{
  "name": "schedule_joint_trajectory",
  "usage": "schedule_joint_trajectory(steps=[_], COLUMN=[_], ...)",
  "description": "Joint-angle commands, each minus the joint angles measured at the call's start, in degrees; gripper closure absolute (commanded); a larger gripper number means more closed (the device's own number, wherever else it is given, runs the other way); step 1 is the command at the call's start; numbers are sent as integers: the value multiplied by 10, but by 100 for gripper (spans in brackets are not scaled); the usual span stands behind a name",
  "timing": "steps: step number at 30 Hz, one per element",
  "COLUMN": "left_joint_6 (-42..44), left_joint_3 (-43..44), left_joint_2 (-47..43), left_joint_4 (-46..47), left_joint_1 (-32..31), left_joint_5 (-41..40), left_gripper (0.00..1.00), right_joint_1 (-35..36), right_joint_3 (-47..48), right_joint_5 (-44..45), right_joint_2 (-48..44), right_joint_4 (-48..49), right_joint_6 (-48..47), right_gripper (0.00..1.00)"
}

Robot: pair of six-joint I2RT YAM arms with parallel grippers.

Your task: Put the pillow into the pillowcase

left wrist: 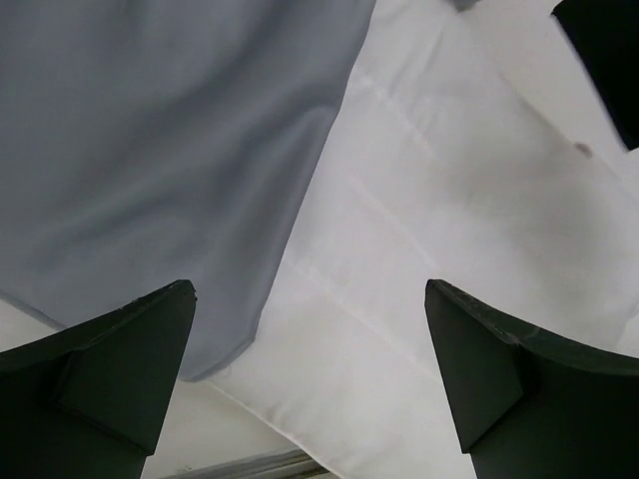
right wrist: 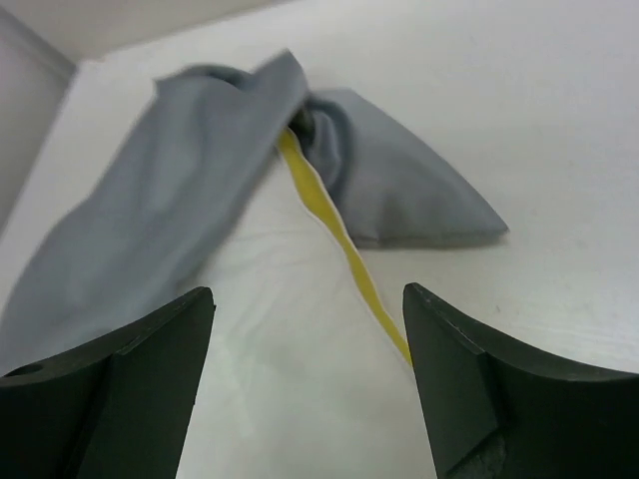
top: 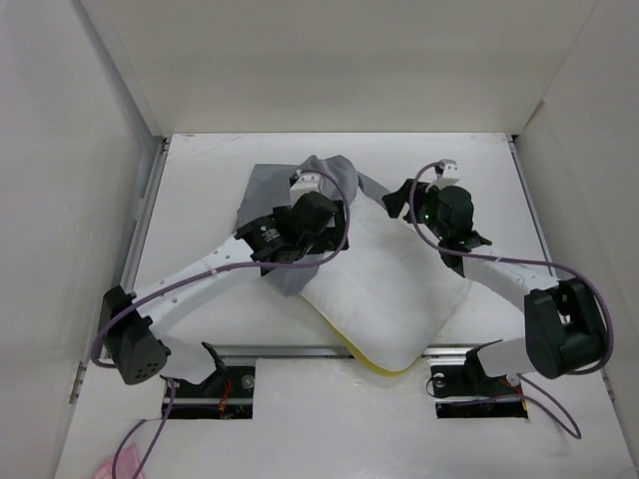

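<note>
The white pillow (top: 389,289) lies slantwise in the middle of the table, its yellow band (top: 374,363) showing at the near corner. The grey pillowcase (top: 268,190) lies bunched over the pillow's far left end. In the right wrist view the yellow band (right wrist: 329,225) runs into the folds of the pillowcase (right wrist: 180,190). My left gripper (top: 305,235) (left wrist: 310,289) hangs open above the seam where the pillowcase (left wrist: 170,150) overlaps the pillow (left wrist: 429,230). My right gripper (top: 399,197) (right wrist: 308,291) stands open just over the pillow (right wrist: 290,389), holding nothing.
White walls (top: 80,200) close in the table on the left, back and right. A metal rail (top: 300,351) runs along the near edge, also seen as a rail (left wrist: 250,464) in the left wrist view. Purple cables (top: 559,269) loop off both arms.
</note>
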Motion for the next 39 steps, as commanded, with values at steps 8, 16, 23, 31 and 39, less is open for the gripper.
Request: schedule_joint_trajectory(steps=[8, 16, 23, 31, 39], left_joint_6=[-29, 80, 136, 175, 253], left_joint_3=[-74, 73, 246, 174, 0], left_joint_2=[126, 275, 342, 204, 126], left_joint_4=[68, 81, 47, 13, 51], left_joint_1=[26, 145, 198, 153, 25], left_joint_5=[91, -17, -15, -82, -40], left_gripper=[0, 0, 0, 0, 0], right_joint_1=[1, 71, 193, 52, -76], right_joint_3=[51, 27, 103, 135, 169], right_joint_5=[-70, -320, -385, -262, -169], right_joint_2=[40, 66, 80, -28, -28], right_joint_4=[-263, -235, -239, -325, -428], right_joint_6=[-26, -120, -156, -108, -84], right_gripper=[18, 21, 21, 18, 18])
